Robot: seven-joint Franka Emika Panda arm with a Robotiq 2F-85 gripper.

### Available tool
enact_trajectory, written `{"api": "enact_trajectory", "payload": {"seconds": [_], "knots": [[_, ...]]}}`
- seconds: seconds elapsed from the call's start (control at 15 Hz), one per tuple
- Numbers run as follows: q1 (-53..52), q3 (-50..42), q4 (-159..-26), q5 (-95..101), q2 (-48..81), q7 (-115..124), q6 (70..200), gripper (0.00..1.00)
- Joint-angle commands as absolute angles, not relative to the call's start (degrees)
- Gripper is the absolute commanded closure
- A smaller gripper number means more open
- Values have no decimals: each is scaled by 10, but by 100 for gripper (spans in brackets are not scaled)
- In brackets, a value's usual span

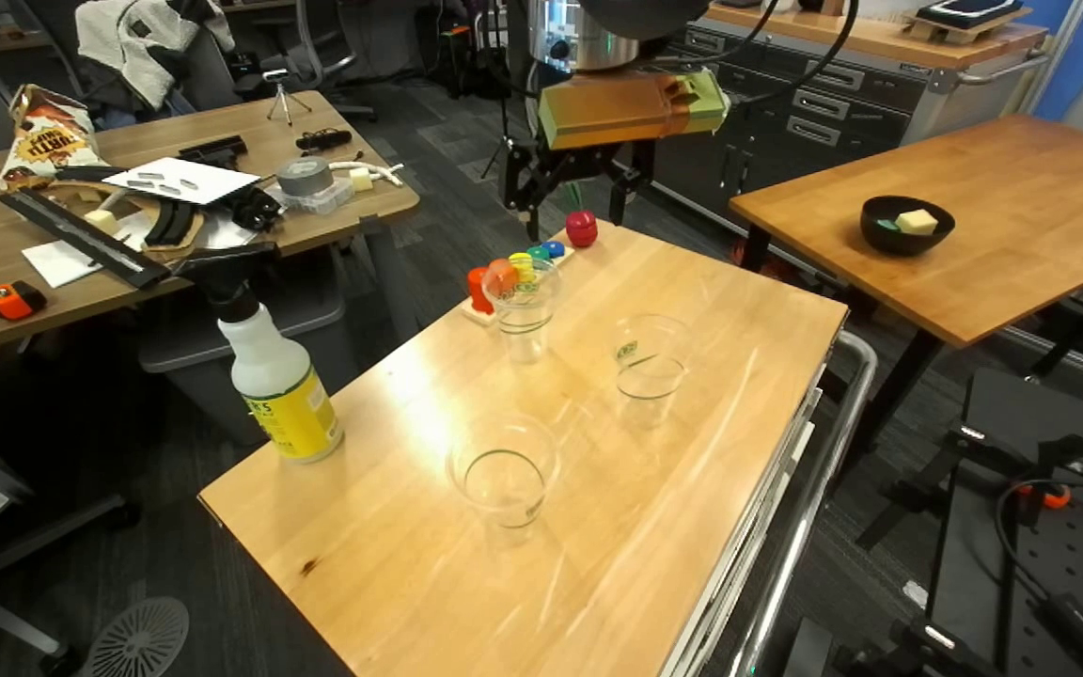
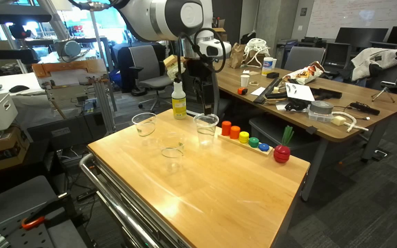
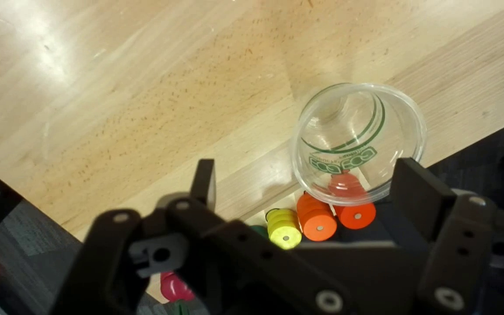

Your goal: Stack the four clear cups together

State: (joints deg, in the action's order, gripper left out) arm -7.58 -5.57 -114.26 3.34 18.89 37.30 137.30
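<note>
1. The white arm [image 2: 140, 19] is arching overhead, its black Robotiq gripper [image 1: 575, 224] pointing downward near the red end of the cylinder rack [image 2: 241, 144].
2. The gripper's flat fingers [image 3: 418, 194] are standing wide apart, close to the rim of the nearest clear cup [image 3: 335, 127].
3. This cup is standing upright just beside the rack's red end, carrying two green bands and lettering seemingly reading "ECO"; whether another is nesting inside cannot be told.
4. A middle clear cup [image 1: 650, 376] is standing farther from the rack; a far clear cup [image 1: 504, 480] is standing farther still.
5. A white bottle [image 1: 292, 414] is standing beyond the rack's red end, its yellow label ending a word in "'S".
6. Ridged cylinders [image 2: 234, 132], red to blue, are stepping down in height along the rack's pale wooden base.
7. A glossy red toy radish [image 2: 282, 154] is sitting just past the rack's blue end.
</note>
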Motion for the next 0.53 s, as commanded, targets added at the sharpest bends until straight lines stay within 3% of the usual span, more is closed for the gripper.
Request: {"api": "enact_trajectory", "payload": {"seconds": [0.0, 0.47], "knots": [[-69, -46, -1120, 25, 195, 369, 1323, 0], [-66, -45, -1087, 2, 237, 383, 1322, 0]]}}
